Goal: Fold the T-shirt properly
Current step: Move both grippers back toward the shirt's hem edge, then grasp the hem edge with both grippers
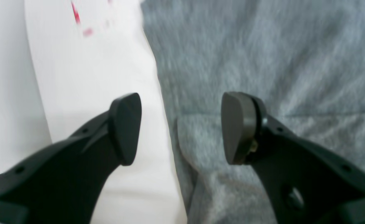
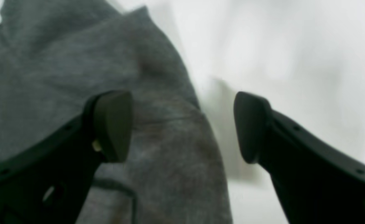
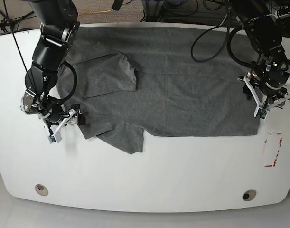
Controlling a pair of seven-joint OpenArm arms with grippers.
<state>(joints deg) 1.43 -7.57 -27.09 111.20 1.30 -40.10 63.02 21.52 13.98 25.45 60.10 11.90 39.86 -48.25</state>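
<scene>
From overhead the T-shirt (image 3: 182, 90) spreads whole; wrist views show each end effector (image 1: 181, 129) (image 2: 182, 126) gaping, empty, at its edges.

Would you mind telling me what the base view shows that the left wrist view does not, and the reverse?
Only the base view shows the whole T-shirt spread on the table, one sleeve folded over the body, and the right gripper at the collar end. Only the left wrist view shows the left gripper open, straddling the shirt's edge. Both show the grey cloth, the white table and the red marking.
</scene>
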